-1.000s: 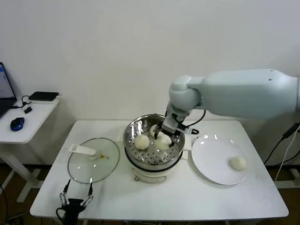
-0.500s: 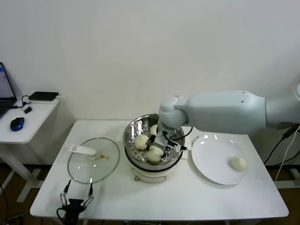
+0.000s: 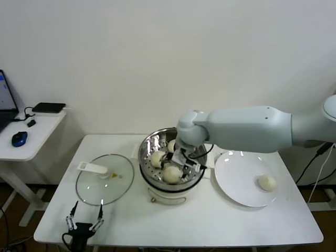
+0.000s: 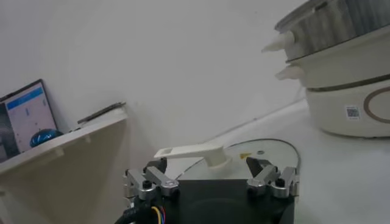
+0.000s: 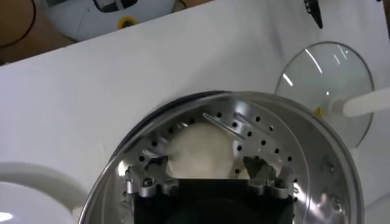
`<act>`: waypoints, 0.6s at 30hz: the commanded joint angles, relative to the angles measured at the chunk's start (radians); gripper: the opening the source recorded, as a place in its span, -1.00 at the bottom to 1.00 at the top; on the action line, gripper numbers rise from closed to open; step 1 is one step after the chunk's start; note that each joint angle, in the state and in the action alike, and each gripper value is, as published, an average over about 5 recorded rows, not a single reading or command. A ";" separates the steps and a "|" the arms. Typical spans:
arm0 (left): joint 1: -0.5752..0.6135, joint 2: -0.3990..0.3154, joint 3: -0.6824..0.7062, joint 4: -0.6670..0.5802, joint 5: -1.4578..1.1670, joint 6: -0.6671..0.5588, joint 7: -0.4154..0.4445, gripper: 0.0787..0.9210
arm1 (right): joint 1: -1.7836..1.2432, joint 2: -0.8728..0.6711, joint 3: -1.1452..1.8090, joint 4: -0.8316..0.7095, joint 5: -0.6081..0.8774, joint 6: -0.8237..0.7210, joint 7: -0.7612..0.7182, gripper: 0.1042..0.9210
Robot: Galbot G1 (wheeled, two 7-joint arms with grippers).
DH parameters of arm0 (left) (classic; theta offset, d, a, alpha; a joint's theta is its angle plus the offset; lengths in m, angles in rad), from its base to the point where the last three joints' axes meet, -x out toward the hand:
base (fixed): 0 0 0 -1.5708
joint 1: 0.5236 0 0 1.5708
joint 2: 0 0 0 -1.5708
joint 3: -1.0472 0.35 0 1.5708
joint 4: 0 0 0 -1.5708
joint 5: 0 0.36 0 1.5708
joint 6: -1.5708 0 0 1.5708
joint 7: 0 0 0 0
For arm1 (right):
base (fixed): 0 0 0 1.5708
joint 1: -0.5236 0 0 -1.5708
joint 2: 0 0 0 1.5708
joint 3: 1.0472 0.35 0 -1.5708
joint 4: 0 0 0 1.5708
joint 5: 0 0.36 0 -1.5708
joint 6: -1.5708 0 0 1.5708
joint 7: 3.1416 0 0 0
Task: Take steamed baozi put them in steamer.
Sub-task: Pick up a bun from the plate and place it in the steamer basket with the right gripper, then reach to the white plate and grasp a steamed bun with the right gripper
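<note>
My right arm [image 3: 247, 128] is showing a smooth pale grey-white shell with a rounded joint; both hands, right hand [image 5: 207, 182] and left hand [image 4: 210, 182], are wearing black bodies, silver screwed finger links.

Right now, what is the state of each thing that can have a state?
steamer: uncovered, three baozi inside
glass lid: off, flat on the table
plate: one baozi left on it
right gripper: open, inside the steamer over a baozi
left gripper: open, parked at the table's near edge

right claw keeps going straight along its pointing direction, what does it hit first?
Likely the baozi right below the open right claw, between its fingers; under that, the steamer floor. Depth unclear.
</note>
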 commanded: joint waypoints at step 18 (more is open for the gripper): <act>0.008 -0.012 0.010 -0.013 0.001 0.002 0.005 0.77 | 0.378 -0.278 -0.448 -0.173 0.530 -0.138 -0.199 0.76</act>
